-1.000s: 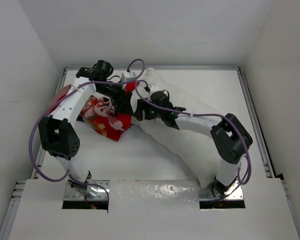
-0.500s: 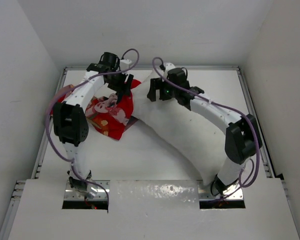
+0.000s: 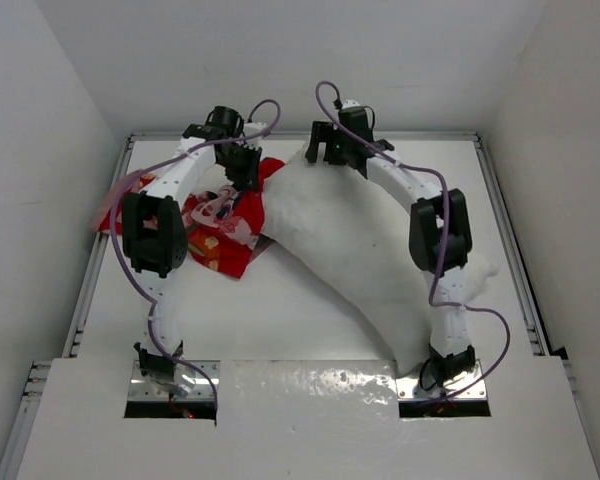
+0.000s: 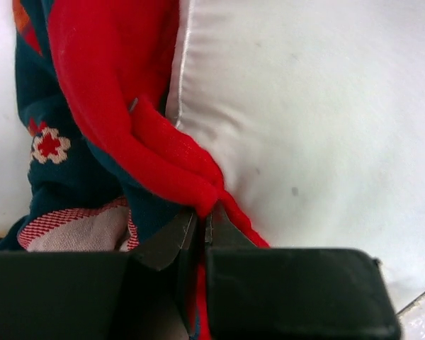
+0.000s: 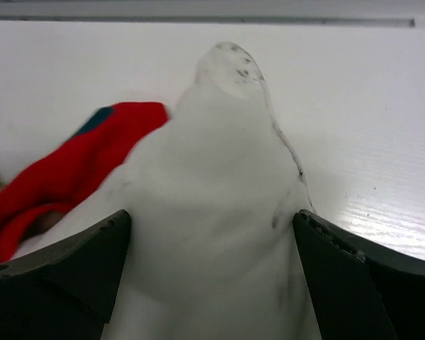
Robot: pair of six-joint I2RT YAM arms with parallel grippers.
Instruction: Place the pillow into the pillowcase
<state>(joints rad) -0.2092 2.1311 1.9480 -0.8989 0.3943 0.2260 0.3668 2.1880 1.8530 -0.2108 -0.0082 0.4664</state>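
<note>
The white pillow (image 3: 360,235) lies slantwise over the table, its far corner (image 5: 223,64) pointing at the back edge. The red printed pillowcase (image 3: 220,230) is bunched against its left side. My left gripper (image 3: 247,178) is at the pillowcase's upper right edge. In the left wrist view it (image 4: 202,216) is shut on a red fold of the pillowcase (image 4: 113,106), right beside the pillow (image 4: 304,106). My right gripper (image 3: 320,155) is over the pillow's far corner. In the right wrist view it (image 5: 209,244) is open, its fingers (image 5: 92,262) wide on either side of the pillow (image 5: 212,184).
The white table (image 3: 230,320) has a raised rail along its back (image 3: 410,134) and sides. Grey walls stand close on the left, the right and behind. Purple cables (image 3: 325,95) loop above both wrists. A strip of red pillowcase (image 5: 64,177) shows left of the pillow.
Both arms swung toward the back. The left gripper closed on the pillowcase's edge. The right gripper left the pillow's left edge, reached its far corner and opened wide.
</note>
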